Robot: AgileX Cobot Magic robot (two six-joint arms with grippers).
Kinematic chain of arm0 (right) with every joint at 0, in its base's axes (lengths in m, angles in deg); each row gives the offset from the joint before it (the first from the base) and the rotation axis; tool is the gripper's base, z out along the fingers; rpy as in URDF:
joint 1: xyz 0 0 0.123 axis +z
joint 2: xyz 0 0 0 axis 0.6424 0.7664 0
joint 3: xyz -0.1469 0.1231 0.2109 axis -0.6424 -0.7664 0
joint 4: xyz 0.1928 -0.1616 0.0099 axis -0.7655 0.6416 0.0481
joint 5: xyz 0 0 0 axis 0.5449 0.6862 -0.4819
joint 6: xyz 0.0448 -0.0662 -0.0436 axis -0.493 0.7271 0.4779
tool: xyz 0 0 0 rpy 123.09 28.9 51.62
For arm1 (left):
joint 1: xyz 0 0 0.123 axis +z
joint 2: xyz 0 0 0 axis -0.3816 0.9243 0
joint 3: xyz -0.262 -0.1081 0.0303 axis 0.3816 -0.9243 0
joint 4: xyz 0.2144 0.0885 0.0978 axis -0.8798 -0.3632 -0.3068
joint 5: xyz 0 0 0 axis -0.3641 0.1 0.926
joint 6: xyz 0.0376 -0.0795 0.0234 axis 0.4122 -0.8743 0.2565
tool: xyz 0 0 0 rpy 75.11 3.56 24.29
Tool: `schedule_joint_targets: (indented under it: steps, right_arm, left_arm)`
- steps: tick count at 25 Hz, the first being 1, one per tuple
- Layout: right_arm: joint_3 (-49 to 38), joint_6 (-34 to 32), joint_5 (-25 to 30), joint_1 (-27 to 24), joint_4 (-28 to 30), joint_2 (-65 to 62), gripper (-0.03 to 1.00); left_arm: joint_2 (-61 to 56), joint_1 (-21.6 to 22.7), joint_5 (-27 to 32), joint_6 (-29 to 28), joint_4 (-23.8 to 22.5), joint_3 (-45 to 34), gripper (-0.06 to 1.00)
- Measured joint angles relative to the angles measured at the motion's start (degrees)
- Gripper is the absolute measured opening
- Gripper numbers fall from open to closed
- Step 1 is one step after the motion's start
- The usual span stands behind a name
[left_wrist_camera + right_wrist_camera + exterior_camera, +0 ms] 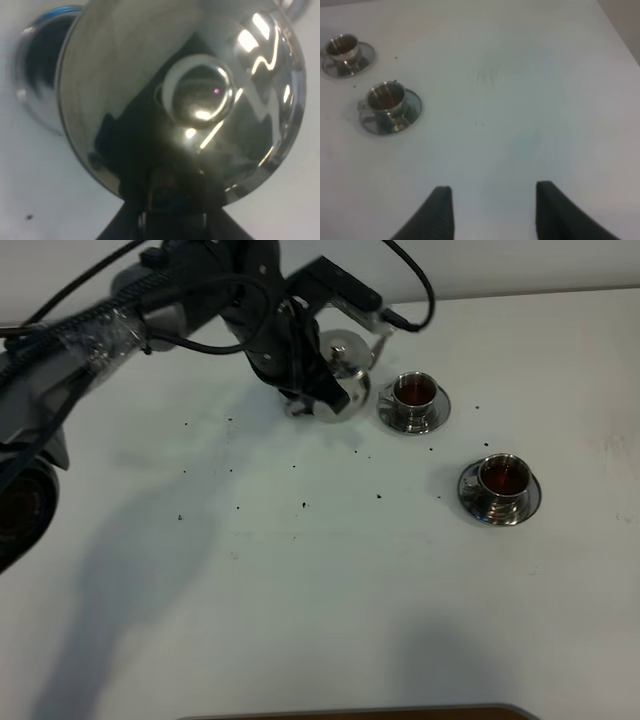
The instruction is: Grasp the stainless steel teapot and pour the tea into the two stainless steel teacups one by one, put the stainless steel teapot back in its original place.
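Observation:
The stainless steel teapot (347, 352) is held above the white table at the back centre, largely hidden by my left gripper (318, 380). In the left wrist view its mirror lid (150, 75) and knob (200, 95) fill the frame, and the gripper (175, 220) closes on the handle by the hinge. Two stainless steel teacups on saucers hold dark tea: one (413, 392) just right of the pot, one (503, 478) nearer and further right. Both show in the right wrist view (385, 97) (342, 46). My right gripper (492, 192) is open and empty above bare table.
Small dark specks (304, 504) are scattered over the white table (300, 590). A brown edge (450, 712) runs along the table's near side. The left arm and its cables (100, 330) stretch in from the upper left.

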Motion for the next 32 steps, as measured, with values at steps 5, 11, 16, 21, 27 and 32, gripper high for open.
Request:
schedule_joint_targets:
  steps: [5, 11, 16, 21, 27, 32]
  right_arm:
    - [0.0, 0.0, 0.0, 0.0, 0.0, 0.0, 0.38]
    - [0.0, 0.0, 0.0, 0.0, 0.0, 0.0, 0.38]
    - [0.0, -0.1, 0.0, 0.0, 0.0, 0.0, 0.38]
    - [0.0, -0.1, 0.0, 0.0, 0.0, 0.0, 0.38]
    - [0.0, -0.1, 0.0, 0.0, 0.0, 0.0, 0.38]
    - [0.0, -0.1, 0.0, 0.0, 0.0, 0.0, 0.38]
  left_arm:
    - [0.1, 2.4, -1.5, -5.1, -0.3, 0.0, 0.26]
    - [1.4, 3.0, -5.0, -7.2, -0.2, 0.0, 0.26]
    - [4.0, 3.0, -7.6, -7.5, -0.2, 0.0, 0.26]
    - [4.1, 3.0, -9.2, -7.6, -0.2, 0.0, 0.26]
    - [5.6, 3.0, -10.2, -7.6, -0.2, 0.0, 0.26]
    - [6.2, 3.0, -11.3, -7.6, -0.2, 0.0, 0.26]
